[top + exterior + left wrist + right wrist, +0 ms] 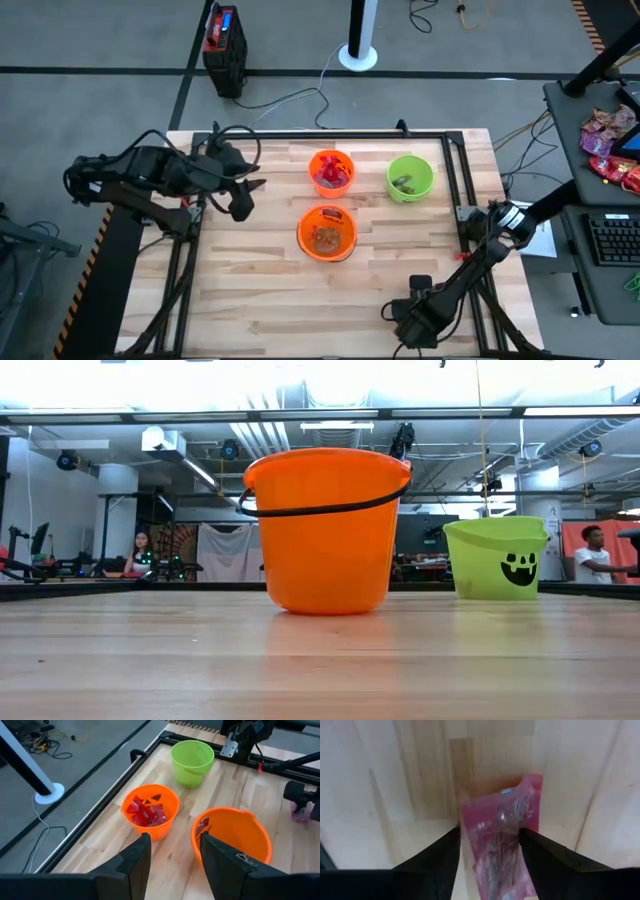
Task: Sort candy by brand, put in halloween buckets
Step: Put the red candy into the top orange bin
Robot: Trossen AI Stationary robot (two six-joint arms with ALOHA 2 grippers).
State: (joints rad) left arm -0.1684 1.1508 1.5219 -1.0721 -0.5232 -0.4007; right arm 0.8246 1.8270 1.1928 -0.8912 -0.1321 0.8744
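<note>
Right tool (490,851) clamping pink packet (501,840) near table's front edge (300,345), left tool (172,852) open beside buckets (327,232)

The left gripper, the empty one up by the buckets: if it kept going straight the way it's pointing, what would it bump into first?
Most likely the nearer orange bucket: the left gripper, open, points at the gap between the two orange buckets, its right finger overlapping this rim. Depth is uncertain.

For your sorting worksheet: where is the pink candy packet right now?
The pink candy packet sits between the right gripper fingers, low over the table's near right edge.
</note>
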